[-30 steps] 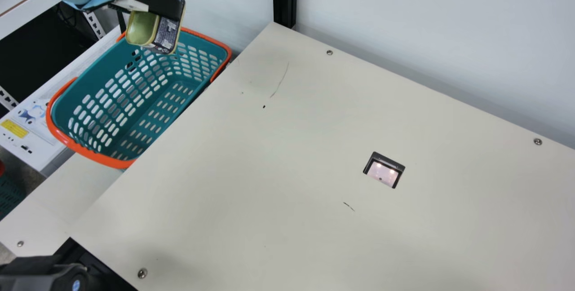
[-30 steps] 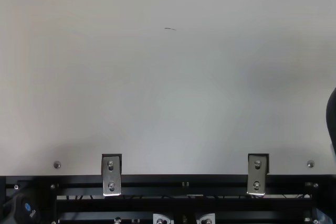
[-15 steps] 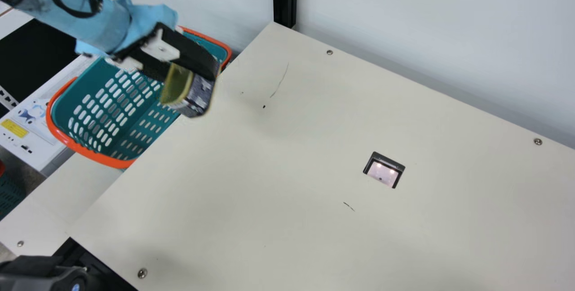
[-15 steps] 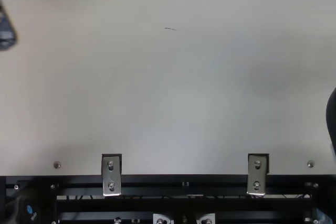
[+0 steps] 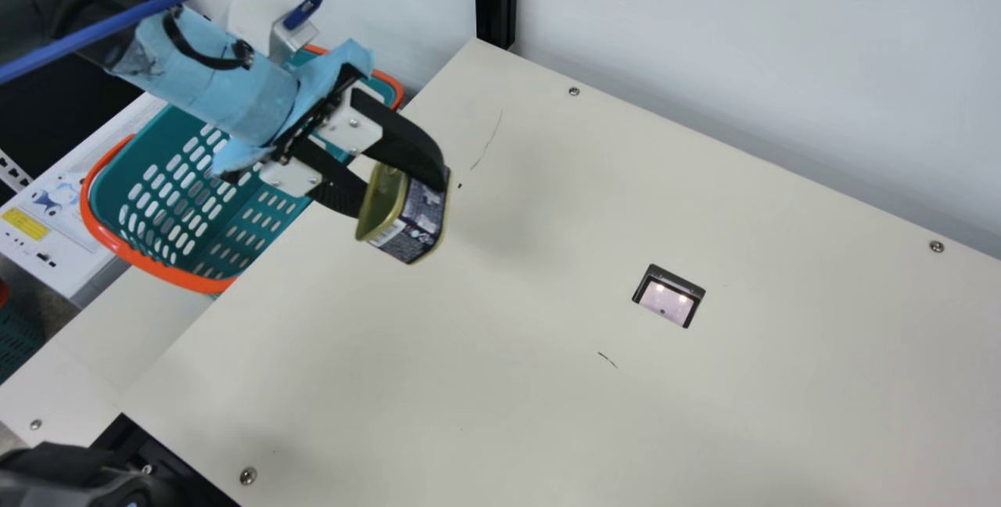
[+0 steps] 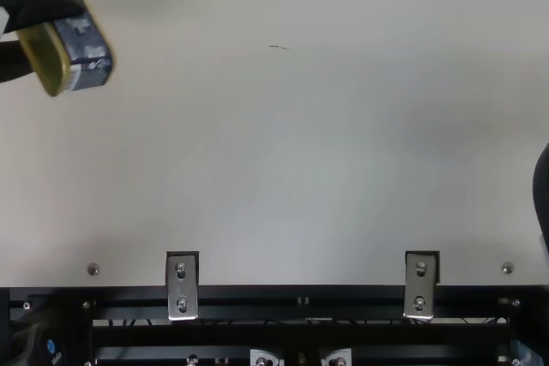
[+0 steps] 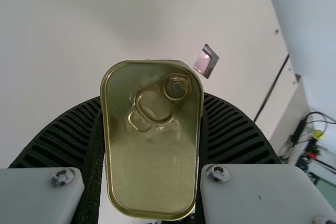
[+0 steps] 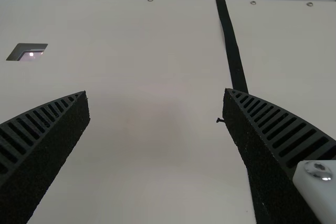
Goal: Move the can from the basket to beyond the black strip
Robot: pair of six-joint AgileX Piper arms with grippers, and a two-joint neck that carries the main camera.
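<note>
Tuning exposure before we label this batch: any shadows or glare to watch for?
Main view: faint, soft-edged shadow on the table beside the can, two bright spots in the inset panel. Top view: the same pair of spots at the upper edge. Left wrist view: dull sheen on the lid, small glints around the pull tab. Right wrist view: bright spot in the inset.

Tilted can [image 5: 418, 217] between fingers [image 5: 410, 147]
</note>
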